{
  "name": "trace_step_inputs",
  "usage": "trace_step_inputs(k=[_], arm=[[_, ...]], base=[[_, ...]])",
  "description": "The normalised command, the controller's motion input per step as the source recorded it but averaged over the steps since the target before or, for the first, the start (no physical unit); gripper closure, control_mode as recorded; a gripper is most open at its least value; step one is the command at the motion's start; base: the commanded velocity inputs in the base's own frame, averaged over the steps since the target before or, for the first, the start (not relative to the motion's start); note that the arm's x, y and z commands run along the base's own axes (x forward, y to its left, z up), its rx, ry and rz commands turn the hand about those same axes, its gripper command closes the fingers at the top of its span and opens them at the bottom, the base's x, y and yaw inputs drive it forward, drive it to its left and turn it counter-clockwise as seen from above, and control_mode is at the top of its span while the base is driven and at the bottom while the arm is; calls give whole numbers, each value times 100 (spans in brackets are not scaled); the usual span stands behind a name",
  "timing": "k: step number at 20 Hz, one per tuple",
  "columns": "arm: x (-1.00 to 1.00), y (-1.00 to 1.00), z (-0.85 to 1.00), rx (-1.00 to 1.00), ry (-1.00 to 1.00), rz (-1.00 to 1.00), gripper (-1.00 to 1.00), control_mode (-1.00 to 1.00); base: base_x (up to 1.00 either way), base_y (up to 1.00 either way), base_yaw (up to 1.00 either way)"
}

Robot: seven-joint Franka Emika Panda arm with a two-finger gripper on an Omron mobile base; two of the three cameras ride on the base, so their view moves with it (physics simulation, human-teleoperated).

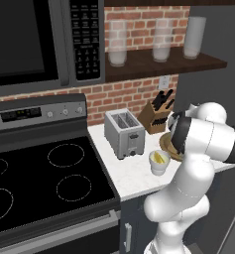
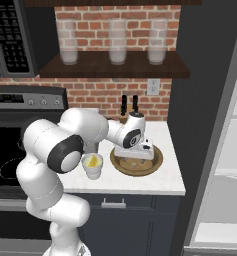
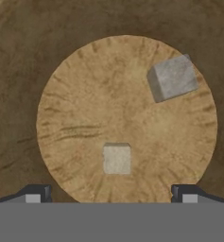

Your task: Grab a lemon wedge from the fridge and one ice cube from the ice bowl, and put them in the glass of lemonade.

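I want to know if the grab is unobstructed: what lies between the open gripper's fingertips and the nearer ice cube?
Nothing: in the hand view, bare wooden floor of the ice bowl separates the open gripper from the nearer ice cube.

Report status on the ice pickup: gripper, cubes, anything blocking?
Gripper open, over the ice bowl. Two ice cubes on the bowl floor, nearer one ahead of the fingertips, not gripped. Nothing blocking.

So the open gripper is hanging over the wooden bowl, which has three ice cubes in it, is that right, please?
Not quite: the hand view shows two ice cubes, not three, a larger grey one and a paler one. The rest holds: the gripper is open above the wooden bowl.
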Motion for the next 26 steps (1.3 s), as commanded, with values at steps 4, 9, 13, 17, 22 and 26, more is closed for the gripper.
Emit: trace_step_inputs(k=[4, 9, 13, 17, 22, 26], arm=[[0, 0, -2, 0, -1, 0, -100, -100], [0, 0, -1, 0, -1, 0, -100, -100], [2, 0, -2, 0, -3, 0, -100, -100], [14, 0, -7, 0, 0, 0, -100, -100], [2, 0, -21, 0, 0, 0, -100, -100], [0, -3, -28, 0, 0, 0, -100, -100]], base=[[0, 0, 0], [0, 0, 0], [0, 0, 0], [0, 0, 0], [0, 0, 0], [0, 0, 0]])
